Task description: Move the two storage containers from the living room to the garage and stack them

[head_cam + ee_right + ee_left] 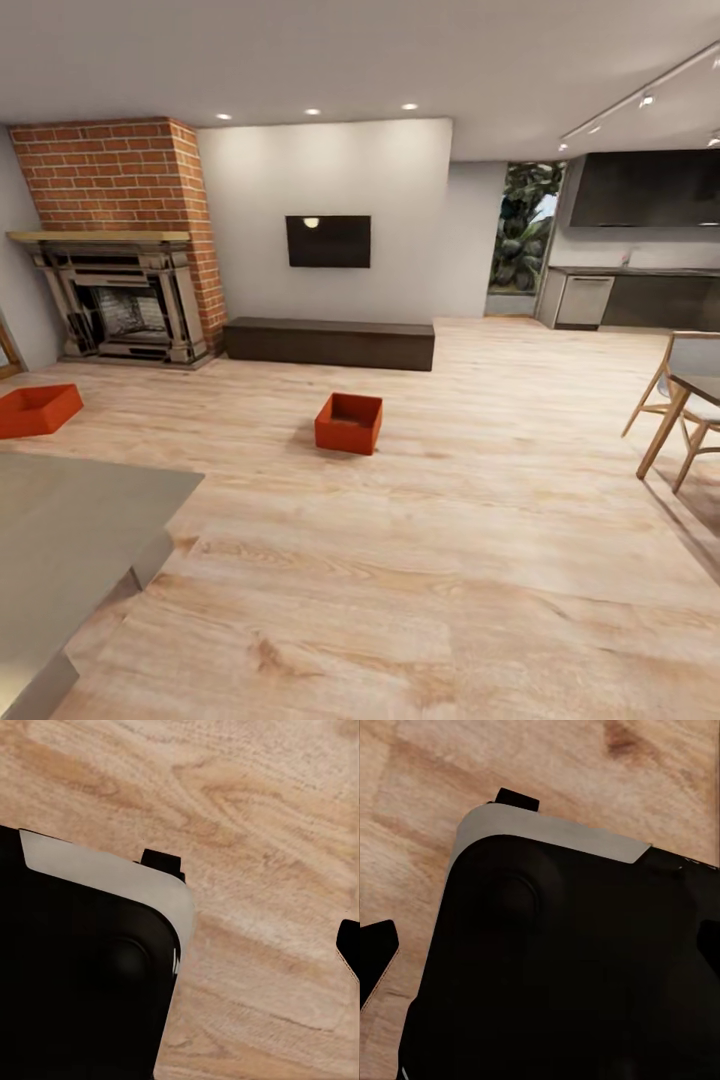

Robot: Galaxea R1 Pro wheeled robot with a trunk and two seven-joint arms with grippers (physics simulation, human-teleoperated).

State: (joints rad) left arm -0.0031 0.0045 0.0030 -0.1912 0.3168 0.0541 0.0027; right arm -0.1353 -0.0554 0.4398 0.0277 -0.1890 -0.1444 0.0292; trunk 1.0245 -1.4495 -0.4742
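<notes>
While we stand in the living room with both bins well ahead, nothing is in hand yet. One bin [349, 423] sits on the plank floor [450, 560] in the open, in front of the dark bench [329, 343] below the TV [328, 241]. The other bin [36, 410] lies far to our left, near the fireplace [122, 300], with a grey table [70, 530] between us and it.

Our wrist cameras look down over the dark base [562, 967] at bare planks. A dark fingertip [376, 954] shows at the edge of the left wrist view and another fingertip [349, 947] in the right wrist view, but we cannot tell whether either gripper is spread or pressed together.

We judge the bins stiff, light and smooth-walled, so likely slippery under a side squeeze. With no lid, the open rim is the best hold: one finger inside, one outside a short wall, or both arms pressing opposite walls. The nearer, central bin looks the easier first target.
</notes>
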